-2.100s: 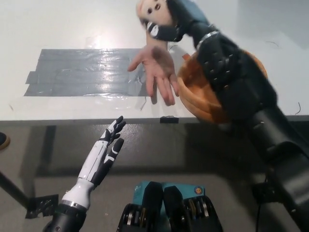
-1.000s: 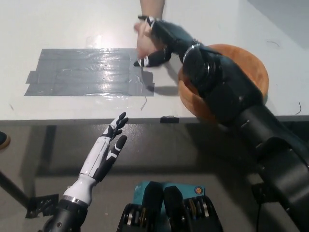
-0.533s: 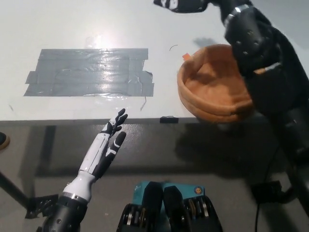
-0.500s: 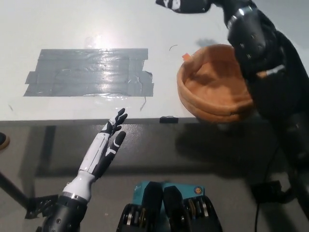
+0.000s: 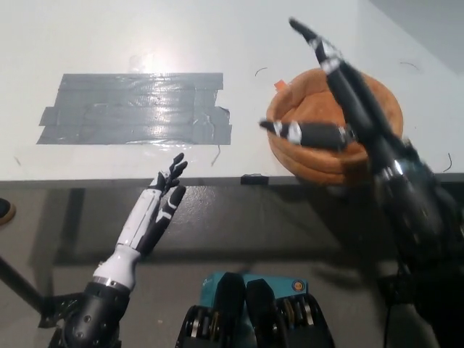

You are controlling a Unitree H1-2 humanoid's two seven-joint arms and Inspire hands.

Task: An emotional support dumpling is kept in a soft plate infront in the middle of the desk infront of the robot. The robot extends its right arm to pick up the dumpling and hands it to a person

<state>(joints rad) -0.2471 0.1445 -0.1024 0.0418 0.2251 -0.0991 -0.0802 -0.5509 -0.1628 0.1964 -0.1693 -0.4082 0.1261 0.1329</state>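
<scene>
White left hand (image 5: 156, 210): at the worktop's near edge, fingers spread, holding nothing. Grey rectangular patch of glossy tape (image 5: 134, 107): flat on the white worktop (image 5: 109, 36), left of centre; no legible writing anywhere. Orange round soft plate (image 5: 290, 148): at the near edge, right of the tape, partly hidden by the black right hand (image 5: 348, 119). That hand, raised at the top edge half a second ago, now hangs over the plate, fingers splayed and empty. Dumpling: gone from view.

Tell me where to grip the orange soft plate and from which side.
Pinch the near rim of the orange soft plate, coming from the desk edge: its wall stands thick and upright there, and it overhangs slightly. The right hand, fingers apart, is already over it.
</scene>
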